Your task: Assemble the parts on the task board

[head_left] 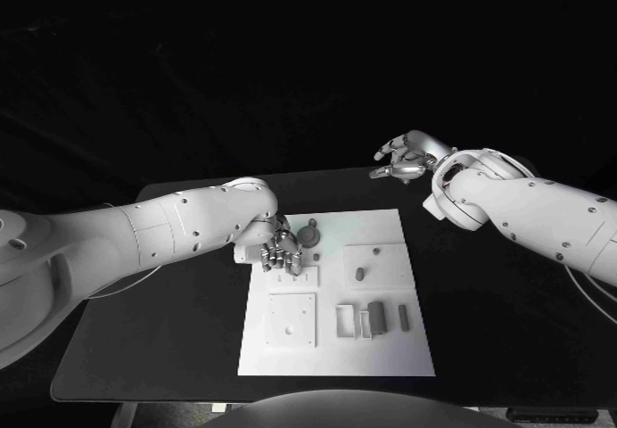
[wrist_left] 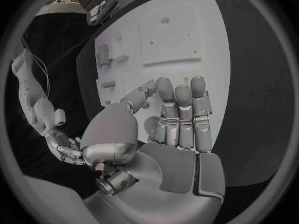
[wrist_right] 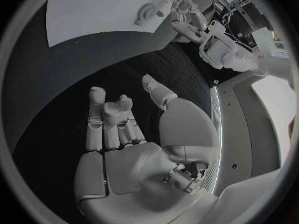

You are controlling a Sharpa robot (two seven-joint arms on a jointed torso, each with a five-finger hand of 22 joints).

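The white task board (head_left: 337, 349) lies mid-table. My left hand (head_left: 278, 253) hovers over its far-left corner, fingers straight and pointing down at the board (wrist_left: 209, 25), thumb tip close to the index fingertip, nothing held. A round grey part (head_left: 310, 234) lies just right of that hand. A small dark part (head_left: 361, 274) lies in the board's middle recess. Upright parts (head_left: 375, 318) stand in the slots toward the front. My right hand (head_left: 409, 156) is raised beyond the board's far right corner, fingers loosely bent and empty (wrist_right: 124, 134).
A square raised plate (head_left: 292, 319) with small holes takes up the board's front left. Black table (head_left: 501, 321) surrounds the board, with wide bare room on the right. In the right wrist view the left hand (wrist_right: 184, 12) shows over the board (wrist_right: 93, 10).
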